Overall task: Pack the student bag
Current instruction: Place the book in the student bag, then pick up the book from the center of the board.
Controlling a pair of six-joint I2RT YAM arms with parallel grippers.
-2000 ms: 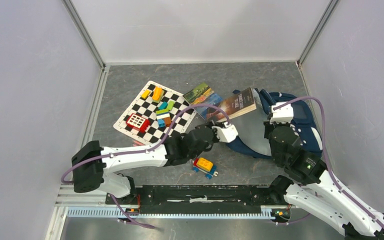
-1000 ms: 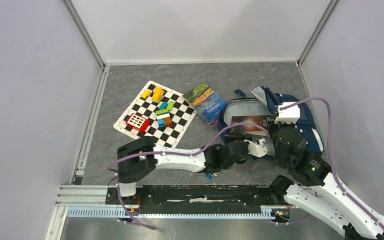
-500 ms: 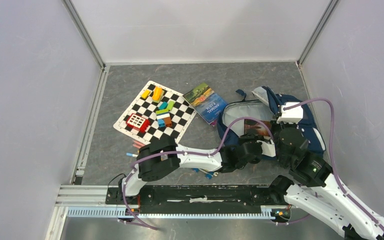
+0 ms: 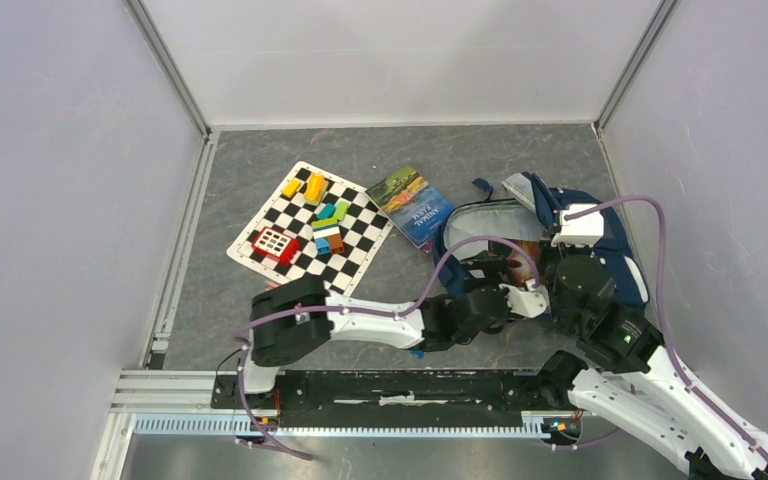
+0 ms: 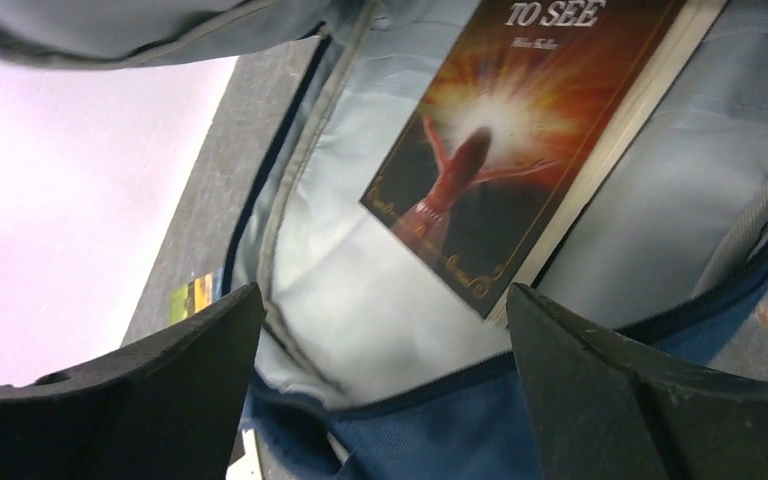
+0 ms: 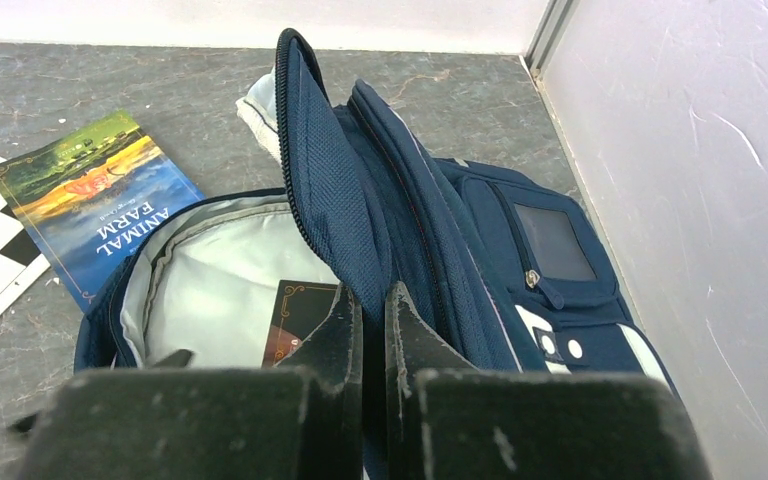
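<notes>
On the right side of the grey stone-look bench, seen from above, lies the big navy-blue cloth student bag with its mouth gaping. The left pincer reaches over the pale inside of the bag. The right pincer is at the bag's raised flap. A blue paper book lies just beside the bag. A black-and-white checked mat with small coloured blocks on it lies further left.

From the left wrist, the two black fingers are spread far apart, and the pincer holds nothing. Past them, a dark book with a glowing red figure lies flat on the bag's pale lining.

From the right wrist, the black fingers are squeezed almost together on the edge of the bag's blue flap and hold it up. A corner of the dark book peeks out inside the bag, just beside the fingers.
</notes>
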